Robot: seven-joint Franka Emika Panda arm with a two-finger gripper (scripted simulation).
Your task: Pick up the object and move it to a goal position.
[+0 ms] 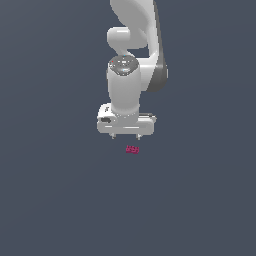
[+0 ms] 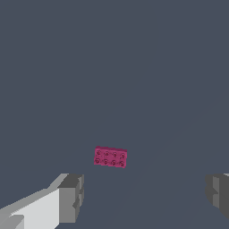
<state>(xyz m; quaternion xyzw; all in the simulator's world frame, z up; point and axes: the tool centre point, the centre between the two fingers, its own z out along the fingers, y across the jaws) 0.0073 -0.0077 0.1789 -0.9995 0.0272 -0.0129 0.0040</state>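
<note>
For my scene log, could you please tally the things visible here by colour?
Magenta-pink studded rectangular block: 1
White robot arm with its gripper, fingers apart, grey pads: 1
Total: 2

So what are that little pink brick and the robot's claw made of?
It's a simulator render, so only looks count. The pink brick resembles matte moulded plastic: rows of studs, flat colour. The gripper looks like glossy white plastic casing, with duller grey fingertips, perhaps rubber or metal.
</note>
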